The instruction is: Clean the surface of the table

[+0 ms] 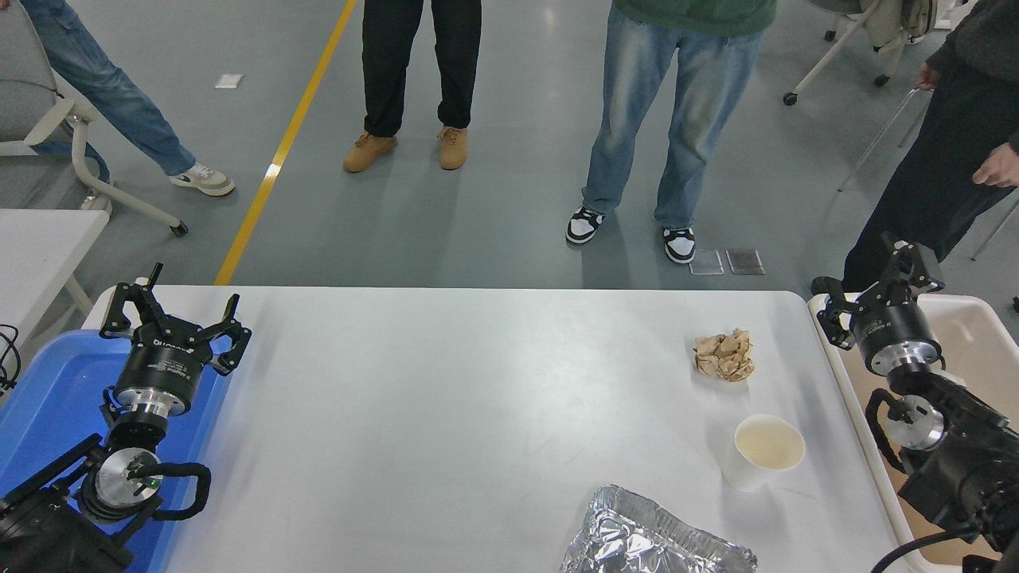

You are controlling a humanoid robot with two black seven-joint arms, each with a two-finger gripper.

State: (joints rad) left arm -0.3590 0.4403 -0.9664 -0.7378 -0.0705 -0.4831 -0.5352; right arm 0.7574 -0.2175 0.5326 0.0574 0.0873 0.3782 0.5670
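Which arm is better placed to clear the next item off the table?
Right. The right gripper hangs by the crumpled paper and cup; the left gripper sits over the far blue tray.

Table surface (446,414): crumpled paper (724,355), cup (760,450), foil tray (653,537).

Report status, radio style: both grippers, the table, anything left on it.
Left gripper open, parked over blue tray. Right gripper over beige bin, holding nothing. Table uncleared: paper ball, cup, foil tray.

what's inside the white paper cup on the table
The white paper cup stands upright on the table surface. Its inside looks pale and bare; whether it holds any liquid cannot be told.
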